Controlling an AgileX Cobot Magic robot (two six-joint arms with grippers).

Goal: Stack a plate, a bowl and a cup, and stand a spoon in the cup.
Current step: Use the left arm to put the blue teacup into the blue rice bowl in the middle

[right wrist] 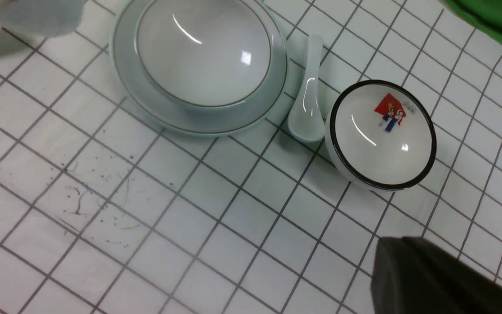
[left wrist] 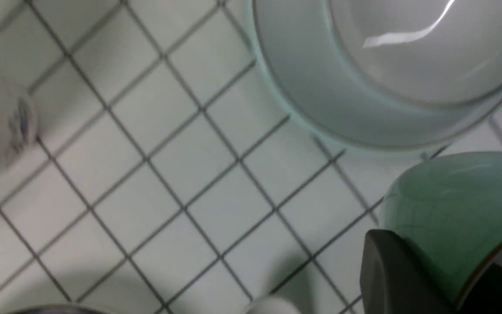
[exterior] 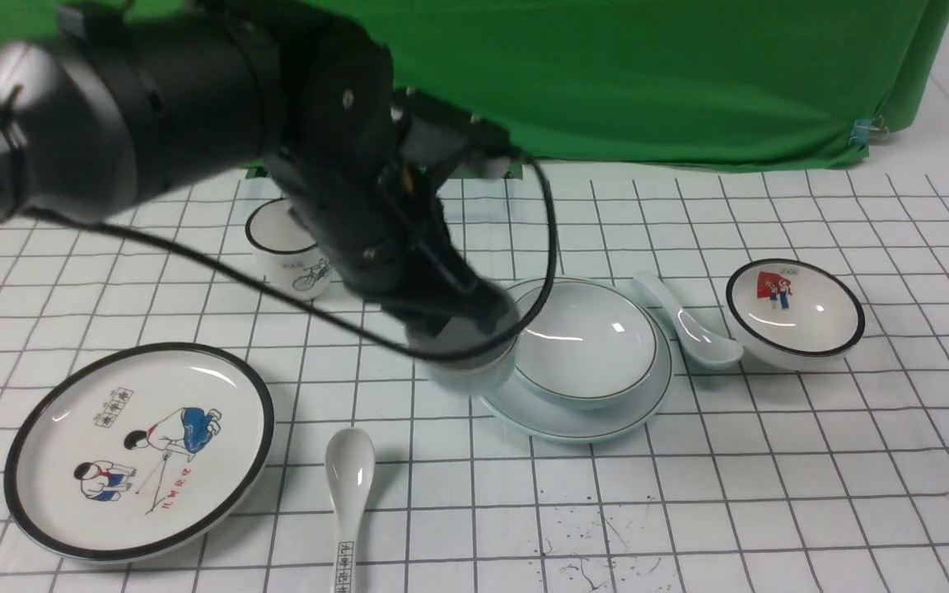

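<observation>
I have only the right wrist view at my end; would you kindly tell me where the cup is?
Observer: The cup is close by the left edge of the plate, under the left gripper.
Operator: Is it gripped?
Observer: It looks so. The left wrist view shows a dark finger pressed against its green outer wall.
Operator: Is there any lookalike cup nearby?
Observer: Yes, a black-rimmed cup with a bicycle drawing stands farther back and to the left, partly hidden by the left arm.
</observation>
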